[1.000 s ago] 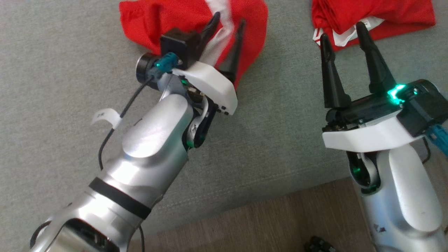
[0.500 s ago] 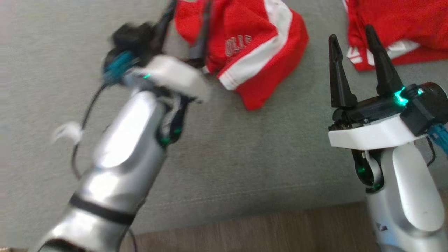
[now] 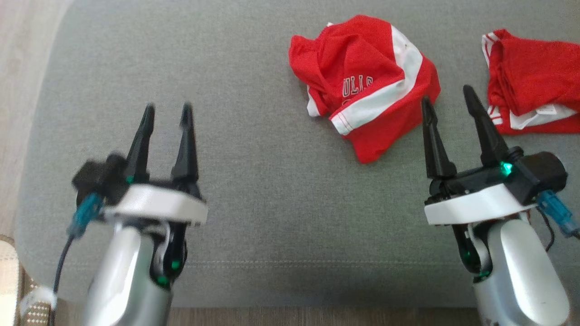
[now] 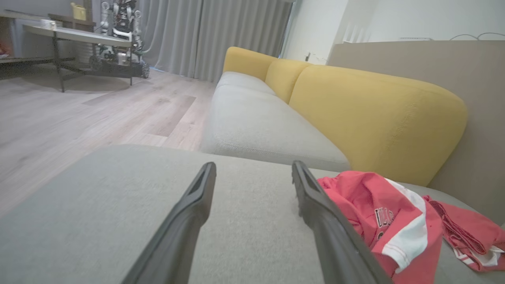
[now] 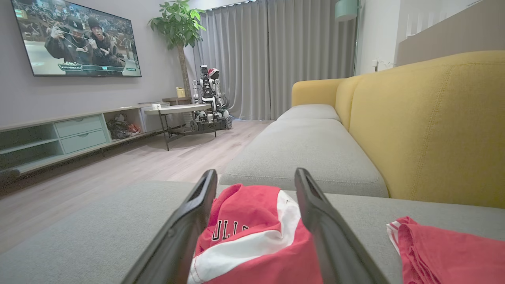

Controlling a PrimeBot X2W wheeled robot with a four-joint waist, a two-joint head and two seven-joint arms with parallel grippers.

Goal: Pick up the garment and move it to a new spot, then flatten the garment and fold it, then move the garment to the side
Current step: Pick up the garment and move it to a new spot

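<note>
- Garment (image 3: 369, 86): a red sports piece with a broad white stripe and partly hidden white lettering. It lies crumpled in a loose heap on the grey seat cushion (image 3: 253, 136), right of centre near the top of the head view.
- A second red garment (image 3: 530, 81), neatly folded and trimmed in white, lies to the right of the first. They are near each other, with a strip of bare cushion between them.
- Your left gripper (image 3: 167, 109) is at the lower left of the head view, over bare cushion and well apart from the garment. Its two dark fingers are spread wide with nothing between them.
- In the left wrist view, the garment lies off to the right, beyond the right-hand finger.
- Your right gripper (image 3: 446, 95) is at the lower right, fingers spread wide and holding nothing. One tip sits at the garment's near right edge; you cannot tell whether it touches the cloth.
- In the right wrist view, the heap shows between and beyond the two fingers, lettering toward the camera.
- A yellow backrest (image 4: 375, 114) runs behind the cushion, and a pale wooden floor (image 4: 79, 114) lies to one side.
- Across the room you have a wall-mounted television (image 5: 77, 39), a tall potted plant (image 5: 177, 19), grey curtains (image 5: 268, 55), and another wheeled robot (image 5: 209, 94) beside a low table (image 5: 177, 109).
</note>
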